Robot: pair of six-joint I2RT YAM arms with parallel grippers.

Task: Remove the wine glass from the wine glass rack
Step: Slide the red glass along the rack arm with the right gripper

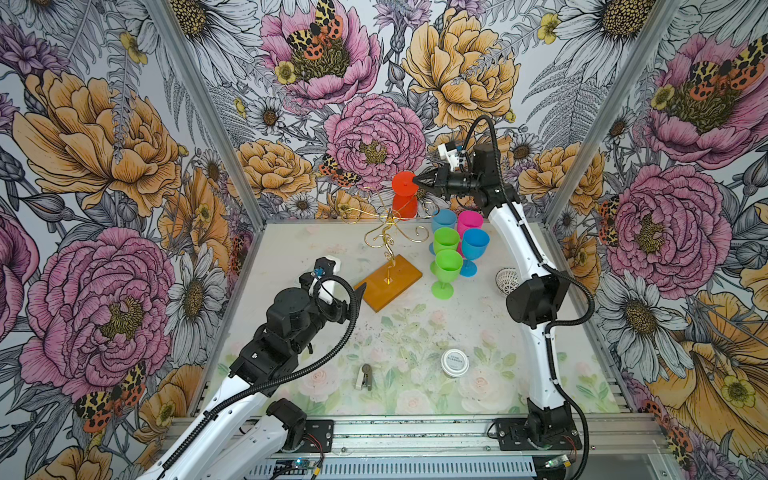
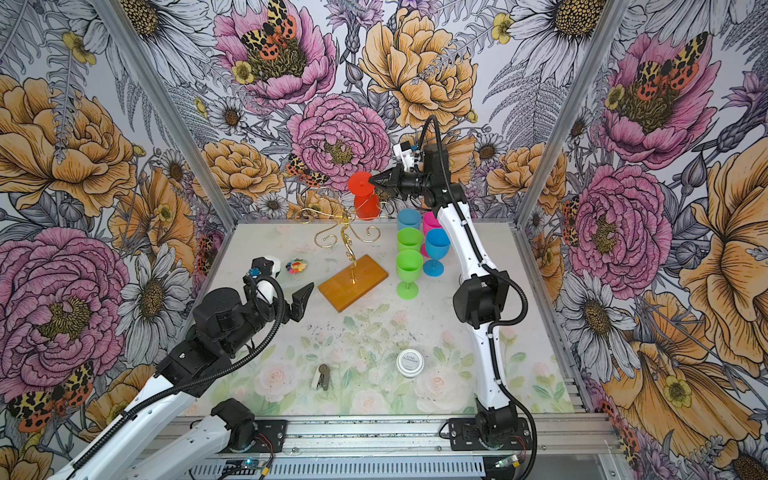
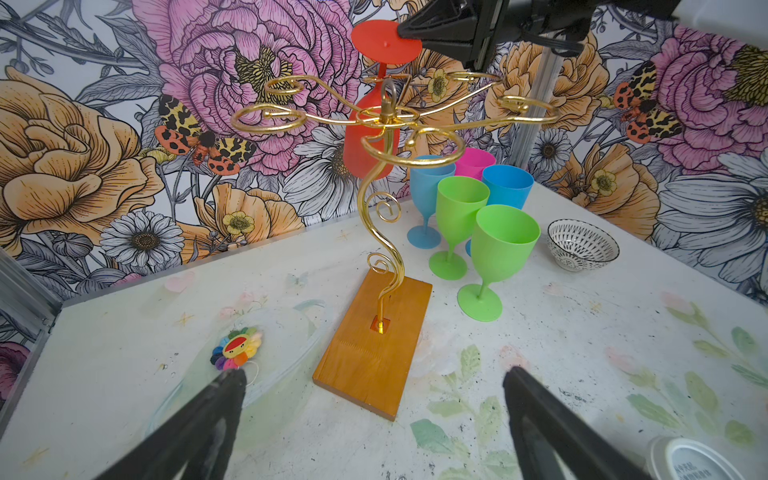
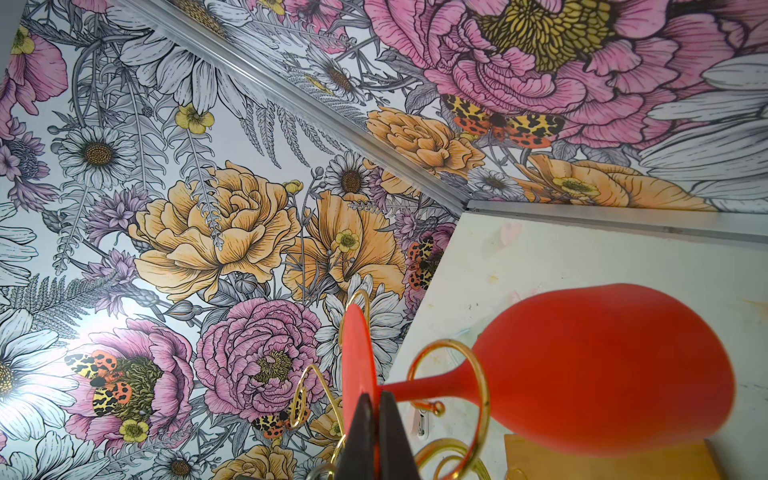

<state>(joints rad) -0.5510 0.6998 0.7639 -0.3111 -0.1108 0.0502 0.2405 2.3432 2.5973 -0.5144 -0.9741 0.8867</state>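
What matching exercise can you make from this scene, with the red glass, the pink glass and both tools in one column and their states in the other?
Things:
1. red glass
2. pink glass
3. left tool
4. right tool

States:
a. shut on the red glass's foot
b. upside down, stem in a rack loop
c. upright on the table
d. open, empty

Pairs: 1-b, 2-c, 3-d, 4-a.
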